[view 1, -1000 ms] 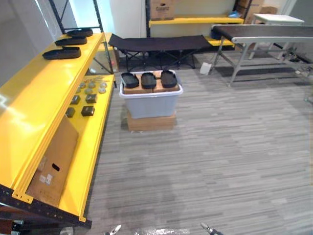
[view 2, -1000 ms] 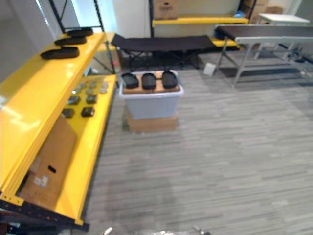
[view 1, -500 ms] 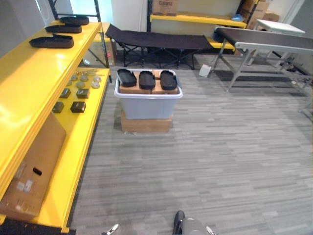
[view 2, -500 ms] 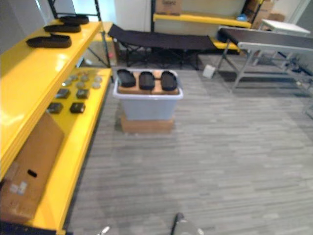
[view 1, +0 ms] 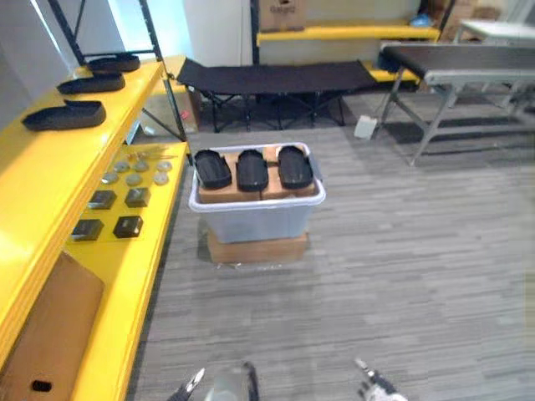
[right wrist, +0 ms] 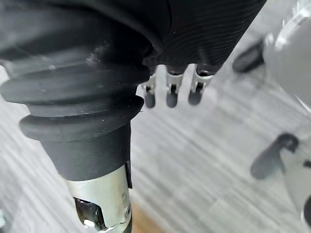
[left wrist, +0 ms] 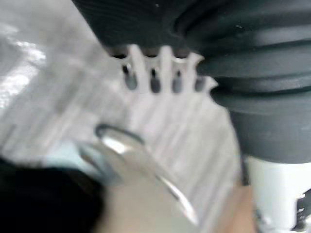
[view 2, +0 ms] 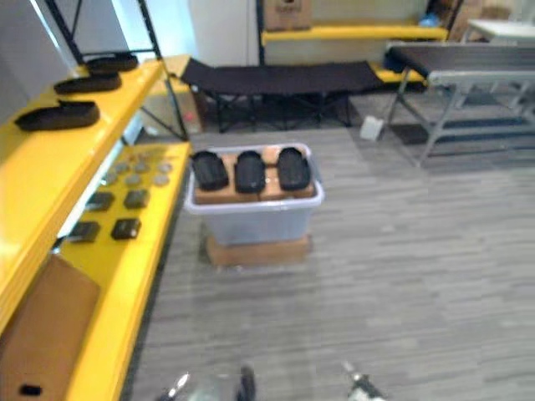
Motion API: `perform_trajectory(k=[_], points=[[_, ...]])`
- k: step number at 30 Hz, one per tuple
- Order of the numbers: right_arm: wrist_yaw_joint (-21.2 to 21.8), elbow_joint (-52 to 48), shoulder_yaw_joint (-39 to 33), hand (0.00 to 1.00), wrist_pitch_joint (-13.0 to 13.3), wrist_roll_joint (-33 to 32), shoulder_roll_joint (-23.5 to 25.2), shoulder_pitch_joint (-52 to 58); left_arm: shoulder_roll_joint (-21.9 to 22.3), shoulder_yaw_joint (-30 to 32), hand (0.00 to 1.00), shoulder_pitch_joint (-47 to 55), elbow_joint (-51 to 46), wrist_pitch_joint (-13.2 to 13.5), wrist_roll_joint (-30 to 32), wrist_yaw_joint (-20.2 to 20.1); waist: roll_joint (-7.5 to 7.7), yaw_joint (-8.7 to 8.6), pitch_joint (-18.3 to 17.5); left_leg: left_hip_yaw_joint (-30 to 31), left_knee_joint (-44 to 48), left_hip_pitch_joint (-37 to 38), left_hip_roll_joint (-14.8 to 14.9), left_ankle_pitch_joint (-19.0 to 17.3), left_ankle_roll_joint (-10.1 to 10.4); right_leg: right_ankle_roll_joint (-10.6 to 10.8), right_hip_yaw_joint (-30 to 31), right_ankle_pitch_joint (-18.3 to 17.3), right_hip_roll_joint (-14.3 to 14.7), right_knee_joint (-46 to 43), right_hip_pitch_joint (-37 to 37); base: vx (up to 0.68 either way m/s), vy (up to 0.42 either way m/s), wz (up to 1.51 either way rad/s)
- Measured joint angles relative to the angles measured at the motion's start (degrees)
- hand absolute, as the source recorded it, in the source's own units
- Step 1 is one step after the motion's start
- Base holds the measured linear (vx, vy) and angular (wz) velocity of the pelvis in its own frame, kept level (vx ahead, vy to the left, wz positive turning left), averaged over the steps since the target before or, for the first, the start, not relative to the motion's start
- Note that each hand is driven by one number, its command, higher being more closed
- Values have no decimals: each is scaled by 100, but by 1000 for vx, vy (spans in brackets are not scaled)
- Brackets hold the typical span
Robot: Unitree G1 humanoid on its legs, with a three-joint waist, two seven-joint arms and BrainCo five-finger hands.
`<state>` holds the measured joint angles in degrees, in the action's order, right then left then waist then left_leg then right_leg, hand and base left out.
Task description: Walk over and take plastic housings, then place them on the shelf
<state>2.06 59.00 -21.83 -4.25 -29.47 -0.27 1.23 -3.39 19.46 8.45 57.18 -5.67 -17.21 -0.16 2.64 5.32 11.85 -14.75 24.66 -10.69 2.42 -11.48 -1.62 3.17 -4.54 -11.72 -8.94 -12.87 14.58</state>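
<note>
**A:** How much room around the bin (view 1: 255, 219)?

**B:** Loads. There's open floor (view 1: 401, 276) on its right and in front. On the left there's just a narrow gap to the edge of the yellow shelf (view 1: 50, 167). A black cot (view 1: 276, 77) stands behind it.

**A:** Counts?

**B:** Three housings (view 1: 252, 170) lie side by side on top of the bin, which sits on a box (view 1: 257, 248). Three shelf housings (view 1: 64, 115) lie in a row on the top deck. Four dark blocks (view 1: 127, 226) sit on the lower deck, plus discs (view 1: 134, 167) too small to count.

**A:** Robot hands?

**B:** The left robot hand (left wrist: 153, 80) and right robot hand (right wrist: 167, 94) both hang over the floor. Fingers are loose and hold nothing.
</note>
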Motion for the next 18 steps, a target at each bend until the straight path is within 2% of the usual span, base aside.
perform_trajectory(k=[1, 2, 3, 4, 5, 7, 9, 10, 11, 12, 14, 15, 16, 17, 18], points=[[-23, -6, -9, 0, -1, 84, 26, 2, -6, -6, 0, 33, 68, 22, -2, 12, 10, 55, 13, -99, -54, 255, -18, -177, -40, 18, 185, 3, -74, -706, -197, 379, 144, -40], [-28, 27, -5, 0, -6, 117, 34, 3, -15, -33, 0, 60, 76, 31, -5, 18, 5, 37, 23, -138, -105, 429, -33, -268, -50, 116, 211, 38, -125, -1271, -382, 379, 114, -33], [-22, 109, 10, 0, -32, 167, 43, 13, -40, -98, 0, 71, 81, 62, -29, 51, -15, 5, 64, -158, -227, 723, -87, -347, -47, 536, 213, 102, -206, -2163, -677, 380, 69, -8], [-23, 229, -49, 0, -64, 278, -2, -19, -87, -245, 0, 47, 94, 134, -43, 129, -41, -17, 119, -152, -390, 1131, -147, -397, -82, 698, 161, -95, -240, -3041, -987, 460, 37, 9], [-50, 349, -48, 0, -66, 434, -71, 51, -94, -321, 0, 37, 128, 258, -59, 188, -48, -105, 105, -148, -521, 1475, -137, -408, -87, 405, -225, -305, -253, -3309, -1218, 372, -2, 19], [-64, 408, -51, 0, 39, 556, -77, 67, -131, -493, 0, -60, 132, 424, -96, 234, -73, -164, 99, -112, -717, 1778, -64, -404, -76, 74, -730, -567, -173, -2850, -1596, 333, -75, 25], [-79, 361, -121, 0, 122, 551, -88, 66, -104, -513, 0, -317, 126, 438, -133, 237, -187, -305, 86, 68, -732, 1776, 151, -472, 40, 37, -976, -571, -53, -1932, -2006, 328, -149, 47], [-92, 271, -181, 0, 168, 549, -111, 91, -58, -521, 0, -516, 125, 437, -300, 228, -321, -324, 115, 224, -758, 1847, 350, -560, 187, 129, -957, -439, 6, -1374, -2237, 357, -191, 50], [-84, 225, -182, 0, 176, 552, -169, 110, -29, -518, 0, -656, 107, 434, -434, 219, -398, -327, 110, 311, -767, 1915, 551, -638, 323, 98, -920, -53, 2, -820, -2370, 429, -266, 40], [-72, 221, -165, 0, 168, 559, -186, 120, -20, -499, 0, -666, 98, 428, -526, 218, -400, -321, 101, 330, -770, 1958, 633, -686, 406, 120, -894, 167, 9, -571, -2383, 435, -313, 26], [-56, 229, -112, 0, 121, 591, -84, 260, -14, -431, 0, -625, 0, 412, -724, 223, -214, -304, -12, 385, -761, 2194, 778, -910, 784, 153, -738, 1061, -47, -137, -2379, 406, -357, 24], [-44, 193, -173, 0, 97, 509, -35, 295, 30, -368, 0, -602, 74, 374, -760, 239, -202, -335, -79, 535, -743, 2313, 919, -1043, 1004, 199, -839, 1369, -5, -356, -2363, 373, -342, 29], [-48, 165, -120, 0, 54, 560, -139, 291, 211, -323, 0, -596, 84, 296, -782, 257, -365, -320, -153, 572, -689, 2279, 1098, -924, 1063, 88, -951, 1191, 125, -464, -2389, 432, -397, 26], [-48, 166, -121, 0, 26, 559, -190, 279, 365, -282, 0, -594, 81, 266, -833, 263, -428, -304, -184, 604, -597, 2228, 1160, -817, 1029, 66, -984, 1044, 169, -521, -2409, 351, -343, 4], [-55, 162, -118, 0, 8, 551, -214, 275, 524, -150, 0, -551, 27, 227, -959, 253, -520, -273, -198, 665, -267, 2057, 1253, -561, 1024, -16, -1031, 883, 234, -565, -2378, 394, -431, 15]])
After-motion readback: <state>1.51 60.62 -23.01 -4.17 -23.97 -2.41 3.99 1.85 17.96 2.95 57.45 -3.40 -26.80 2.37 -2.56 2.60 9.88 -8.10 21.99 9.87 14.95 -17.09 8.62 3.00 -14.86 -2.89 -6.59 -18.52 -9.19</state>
